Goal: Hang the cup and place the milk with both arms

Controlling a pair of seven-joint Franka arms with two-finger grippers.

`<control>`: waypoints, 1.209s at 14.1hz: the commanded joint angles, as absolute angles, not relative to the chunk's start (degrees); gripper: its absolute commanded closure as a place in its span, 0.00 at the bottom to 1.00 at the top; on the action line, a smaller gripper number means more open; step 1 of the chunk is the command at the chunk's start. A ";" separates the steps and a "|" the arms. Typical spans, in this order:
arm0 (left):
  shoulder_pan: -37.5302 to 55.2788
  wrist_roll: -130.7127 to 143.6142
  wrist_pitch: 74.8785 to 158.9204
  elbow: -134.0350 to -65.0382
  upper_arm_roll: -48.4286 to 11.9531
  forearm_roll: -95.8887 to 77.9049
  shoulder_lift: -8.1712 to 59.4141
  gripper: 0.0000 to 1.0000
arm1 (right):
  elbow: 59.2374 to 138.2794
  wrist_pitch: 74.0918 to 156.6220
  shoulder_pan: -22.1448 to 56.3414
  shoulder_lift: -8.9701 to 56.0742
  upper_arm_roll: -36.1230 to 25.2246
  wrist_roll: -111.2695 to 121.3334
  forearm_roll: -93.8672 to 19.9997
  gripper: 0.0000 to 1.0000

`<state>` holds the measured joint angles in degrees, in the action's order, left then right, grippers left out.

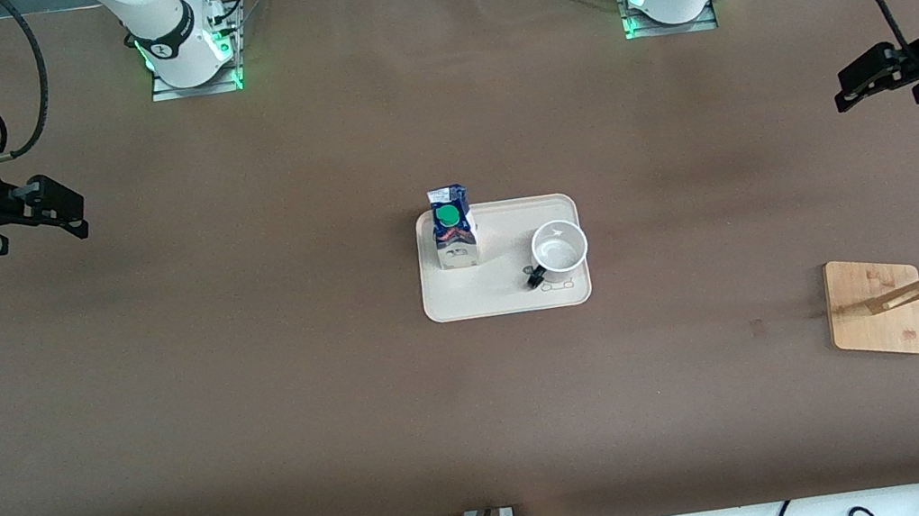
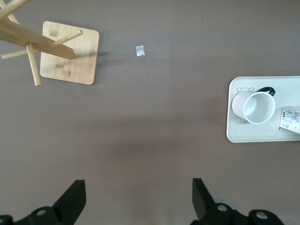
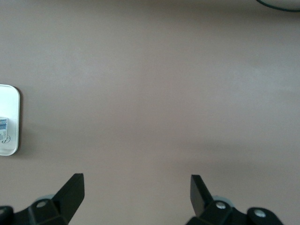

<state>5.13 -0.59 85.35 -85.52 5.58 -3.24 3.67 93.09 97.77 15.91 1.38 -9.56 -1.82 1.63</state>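
The white cup (image 1: 559,248) stands upright on a cream tray (image 1: 509,287) at mid-table, its black handle toward the front camera. The milk (image 1: 453,227), with a blue top and green cap, stands on the same tray toward the right arm's end. My left gripper (image 1: 848,83) is open and empty, up over bare table at the left arm's end. My right gripper (image 1: 71,209) is open and empty over bare table at the right arm's end. The left wrist view shows its open gripper (image 2: 139,187), the cup (image 2: 253,107) and part of the milk (image 2: 290,117). The right wrist view shows its open gripper (image 3: 137,185) and the tray's edge (image 3: 11,108).
A wooden rack with pegs on a square base (image 1: 877,308) stands toward the left arm's end, nearer the front camera than the tray; it also shows in the left wrist view (image 2: 70,58). Brown table surface lies between the tray and each gripper. Cables lie along the front edge.
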 commanded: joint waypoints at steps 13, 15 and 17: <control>5.18 -2.89 84.46 -87.80 7.55 -0.89 0.97 0.00 | 91.57 99.23 17.13 3.68 -8.96 -1.06 -0.88 0.00; 5.45 -8.32 86.56 -89.03 8.26 -0.18 0.18 0.00 | 91.58 94.07 19.24 5.10 -8.18 -0.97 -0.70 0.00; 5.54 -6.18 86.57 -89.21 8.26 -0.26 0.09 0.00 | 91.23 94.92 22.39 6.93 -7.30 -2.71 -2.01 0.00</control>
<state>4.77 -6.21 85.44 -86.88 8.04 -1.91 2.18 92.43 95.80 19.79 5.13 -7.86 -1.75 -0.57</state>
